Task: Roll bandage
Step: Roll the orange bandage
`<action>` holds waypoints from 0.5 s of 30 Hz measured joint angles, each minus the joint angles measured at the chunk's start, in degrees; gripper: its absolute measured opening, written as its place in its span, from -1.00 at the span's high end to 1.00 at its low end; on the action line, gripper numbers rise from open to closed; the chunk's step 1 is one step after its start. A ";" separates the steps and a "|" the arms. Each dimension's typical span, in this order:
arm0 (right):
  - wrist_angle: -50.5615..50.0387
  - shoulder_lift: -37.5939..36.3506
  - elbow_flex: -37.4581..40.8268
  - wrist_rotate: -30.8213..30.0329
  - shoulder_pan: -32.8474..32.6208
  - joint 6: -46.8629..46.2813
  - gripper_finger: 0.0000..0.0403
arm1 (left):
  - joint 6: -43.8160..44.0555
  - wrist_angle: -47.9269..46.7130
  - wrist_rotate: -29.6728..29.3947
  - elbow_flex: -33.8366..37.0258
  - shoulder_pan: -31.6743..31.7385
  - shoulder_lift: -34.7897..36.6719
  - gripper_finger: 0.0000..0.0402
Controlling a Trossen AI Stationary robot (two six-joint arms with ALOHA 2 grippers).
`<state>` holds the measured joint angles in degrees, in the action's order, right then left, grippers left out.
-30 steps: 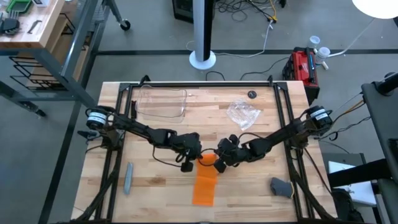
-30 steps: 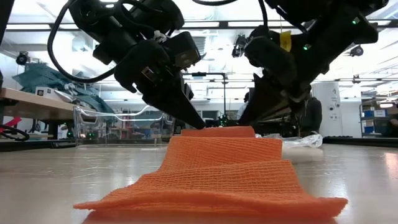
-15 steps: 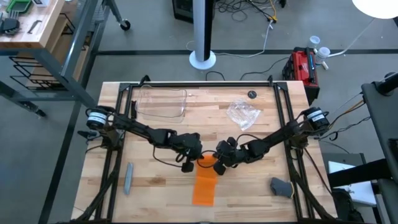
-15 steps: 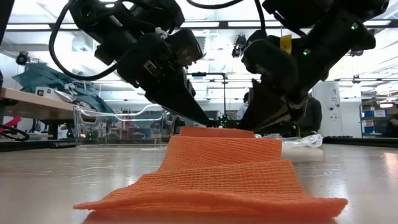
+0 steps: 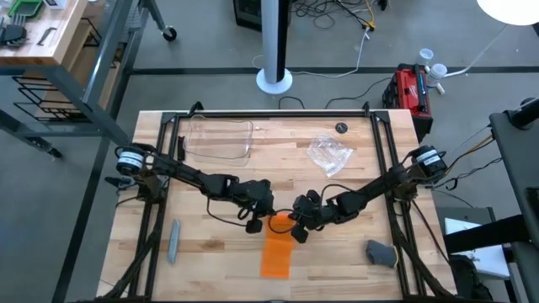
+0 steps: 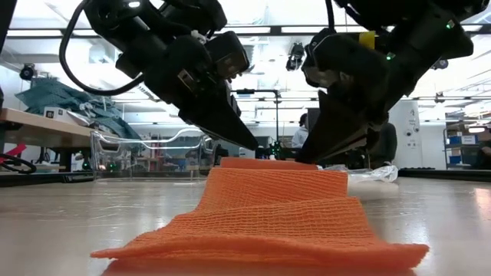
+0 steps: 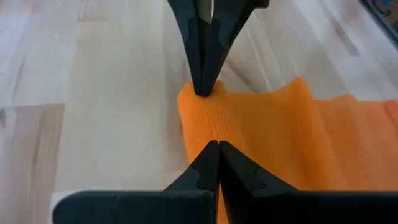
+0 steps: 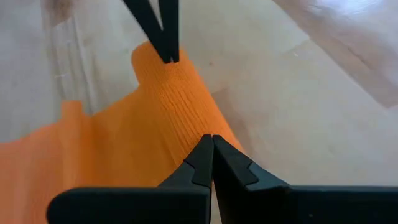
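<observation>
Orange and soft, the bandage (image 5: 277,244) lies as a long strip a little below the centre of the high view, running from the middle of the wooden table (image 5: 219,248) down toward its lower edge, with its upper end raised in a small fold. Both grippers meet at that upper end. The left gripper (image 5: 264,217) comes in from the left of the frame and the right gripper (image 5: 295,225) from the right, one at each side of the strip's top. In the left wrist view the left gripper's two dark fingers (image 7: 214,163) are pressed together, pinching the near edge of the fabric, and the other arm's tips show farther up, closed on the opposite edge. The right wrist view shows the same from the other side: its fingers (image 8: 208,155) are drawn tight together on the bandage's edge. From the low view the strip rises in soft waves toward the two grippers. A clear plastic tray (image 5: 221,139) sits in the upper left of the table, crinkled clear wrap (image 5: 328,154) in the upper right, a grey bar (image 5: 173,240) at lower left, and a dark grey lump (image 5: 381,252) at lower right.
</observation>
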<state>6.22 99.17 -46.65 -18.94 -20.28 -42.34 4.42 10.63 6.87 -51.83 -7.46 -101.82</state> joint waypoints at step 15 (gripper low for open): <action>2.19 -3.43 0.11 6.62 -3.02 1.04 1.00 | 0.86 0.07 0.16 0.00 -0.54 -0.11 1.00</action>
<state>8.41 95.73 -46.54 -12.32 -23.30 -41.30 5.28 10.70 7.03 -51.83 -8.00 -101.93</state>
